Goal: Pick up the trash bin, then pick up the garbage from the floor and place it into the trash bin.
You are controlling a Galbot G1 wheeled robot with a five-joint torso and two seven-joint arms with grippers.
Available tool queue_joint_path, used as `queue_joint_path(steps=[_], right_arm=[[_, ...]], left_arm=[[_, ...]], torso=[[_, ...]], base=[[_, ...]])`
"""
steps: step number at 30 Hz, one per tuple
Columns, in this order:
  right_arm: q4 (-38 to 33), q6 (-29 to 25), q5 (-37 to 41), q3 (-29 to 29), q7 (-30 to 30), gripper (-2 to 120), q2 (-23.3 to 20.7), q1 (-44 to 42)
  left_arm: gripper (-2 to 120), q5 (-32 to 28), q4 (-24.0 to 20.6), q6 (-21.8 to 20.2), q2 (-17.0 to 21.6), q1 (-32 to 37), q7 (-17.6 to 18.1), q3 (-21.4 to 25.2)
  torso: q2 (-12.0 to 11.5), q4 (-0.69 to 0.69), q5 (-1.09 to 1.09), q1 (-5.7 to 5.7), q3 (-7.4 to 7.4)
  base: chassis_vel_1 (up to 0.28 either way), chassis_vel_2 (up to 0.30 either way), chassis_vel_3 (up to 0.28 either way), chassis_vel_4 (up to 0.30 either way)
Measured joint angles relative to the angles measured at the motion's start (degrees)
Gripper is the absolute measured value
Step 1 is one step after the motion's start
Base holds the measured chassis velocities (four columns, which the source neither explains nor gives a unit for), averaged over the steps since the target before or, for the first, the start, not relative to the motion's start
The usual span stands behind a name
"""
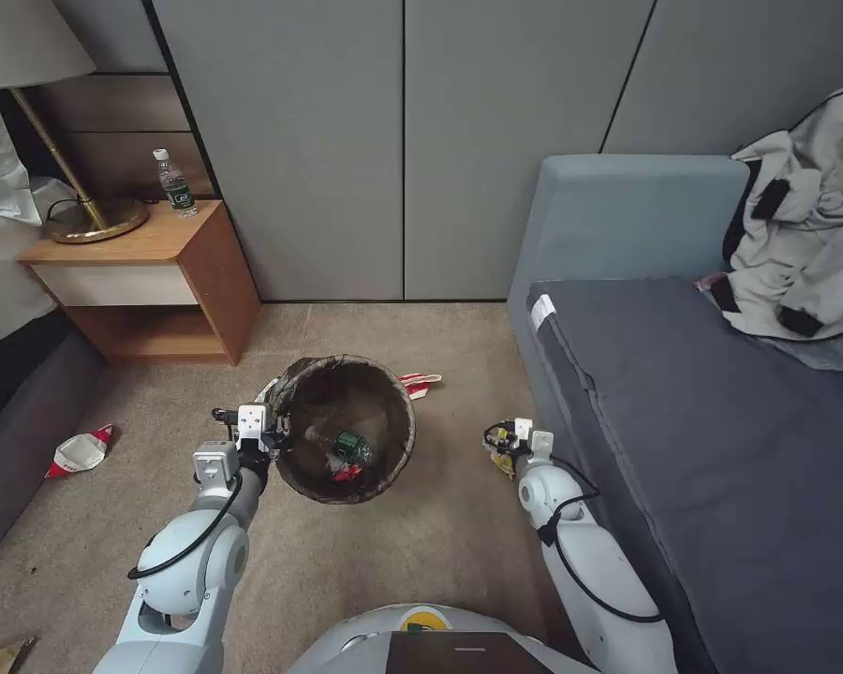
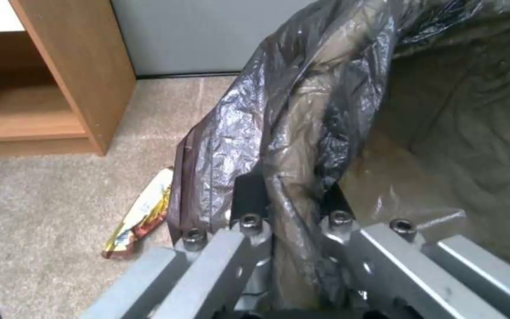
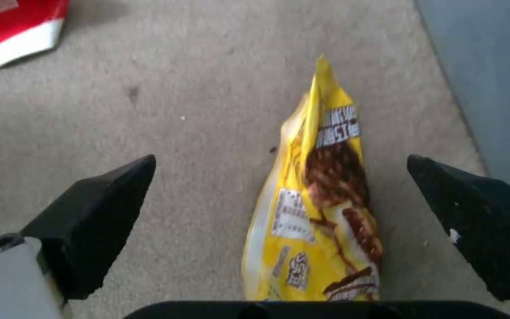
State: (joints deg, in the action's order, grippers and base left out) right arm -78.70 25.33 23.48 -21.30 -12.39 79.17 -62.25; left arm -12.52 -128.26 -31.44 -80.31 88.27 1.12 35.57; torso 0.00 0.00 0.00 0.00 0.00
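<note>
Floor (image 1: pixel 421 552): beige carpet between a grey sofa (image 1: pixel 684 393) on the robot's right and a wooden nightstand (image 1: pixel 150 281) on its left.
Trash bin (image 1: pixel 347 431): round, lined with a dark crinkly bag, held up at its left rim; a clear bottle with a green label (image 1: pixel 347 445) and a red scrap lie inside.
Left gripper (image 2: pixel 290 208): clamped on the bin's bag-covered rim, one finger outside and one inside.
Right gripper (image 3: pixel 279 212): low over the carpet beside the sofa, fingers spread wide either side of a yellow snack wrapper (image 3: pixel 320 212), not touching it.
Other litter: crushed red-and-white cups (image 1: pixel 80 451) left of the bin and just behind it; a second wrapper (image 2: pixel 140 212) beside the bin, toward the nightstand.
</note>
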Motion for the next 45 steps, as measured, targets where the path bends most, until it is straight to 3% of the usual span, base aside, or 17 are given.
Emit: queue_joint_path(steps=[22, 30, 34, 38, 40, 45], right_arm=[[6.9, -0.2, 3.7, 1.2, -1.7, 99, 0.7, 1.9], [8.7, -1.3, 3.0, 1.9, -2.6, 74, 0.5, 1.9], [8.8, -1.3, 2.9, 1.9, -2.7, 55, 0.5, 1.7], [8.8, -1.3, 2.9, 1.9, -2.6, 47, 0.5, 1.6], [9.3, -1.4, 2.9, 1.9, -2.6, 34, 0.5, 1.6], [10.0, -1.6, 3.0, 1.8, -2.5, 22, 0.5, 1.7]], left_arm=[[3, 0.1, 0.6, 0.1, -0.1, -0.2, 0.0, 0.1], [3, 0.1, 0.5, 0.1, -0.1, -0.1, -0.1, 0.1], [3, 0.1, 0.4, 0.2, -0.2, -0.1, -0.1, 0.1], [3, 0.1, 0.4, 0.2, -0.2, -0.1, -0.4, 0.1], [3, 0.2, 0.4, 0.1, -0.2, -0.1, -0.6, 0.1], [3, 0.2, 0.4, 0.1, -0.2, -0.1, -0.7, 0.0]], torso=[[0.0, 0.00, 0.00, 0.00, 0.00], [0.0, 0.00, 0.01, 0.00, 0.00], [0.0, 0.00, 0.01, 0.00, -0.01], [0.0, 0.00, 0.01, 0.00, -0.01], [0.0, 0.00, 0.01, 0.00, 0.00], [0.0, 0.00, 0.01, 0.00, -0.01]], base=[[0.000, 0.000, 0.000, 0.000], [0.000, 0.000, 0.000, 0.000], [0.000, 0.000, 0.000, 0.000], [0.000, 0.000, 0.000, 0.000], [0.000, 0.000, 0.000, 0.000], [0.000, 0.000, 0.000, 0.000]])
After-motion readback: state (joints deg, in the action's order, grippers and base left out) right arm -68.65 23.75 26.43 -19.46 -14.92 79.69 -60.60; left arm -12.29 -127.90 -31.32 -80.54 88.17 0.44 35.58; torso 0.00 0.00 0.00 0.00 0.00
